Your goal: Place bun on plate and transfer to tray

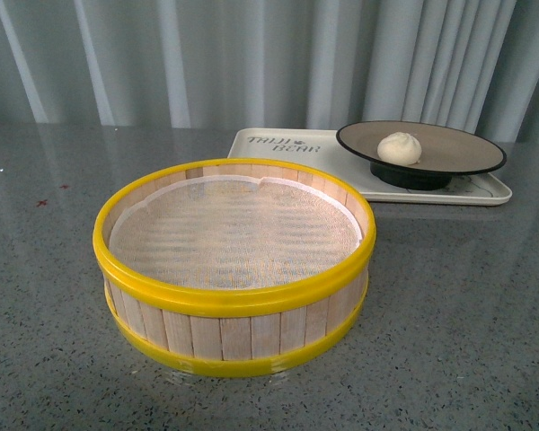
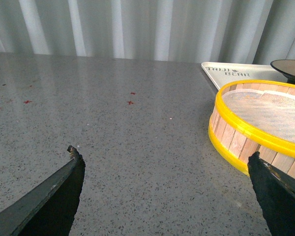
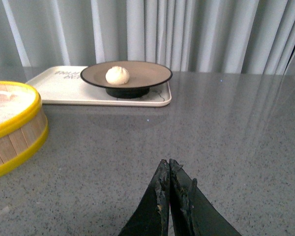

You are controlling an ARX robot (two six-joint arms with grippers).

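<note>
The cream-white bun (image 1: 400,148) lies on the black-rimmed plate (image 1: 458,148), and the plate stands on the cream-white tray (image 1: 278,144) at the back right. The right wrist view shows the bun (image 3: 117,75), the plate (image 3: 147,73) and the tray (image 3: 59,86) far ahead of my right gripper (image 3: 168,164), which is shut and empty over bare table. My left gripper (image 2: 164,157) is open and empty above the table, left of the steamer basket; only an edge of the plate (image 2: 285,66) and the tray (image 2: 236,73) show there. Neither arm shows in the front view.
A yellow-rimmed wooden steamer basket (image 1: 234,269) with a white liner stands in the near middle of the grey speckled table; it also shows in the left wrist view (image 2: 260,123) and the right wrist view (image 3: 12,125). Grey curtains hang behind. Small red marks (image 2: 130,102) dot the table's left.
</note>
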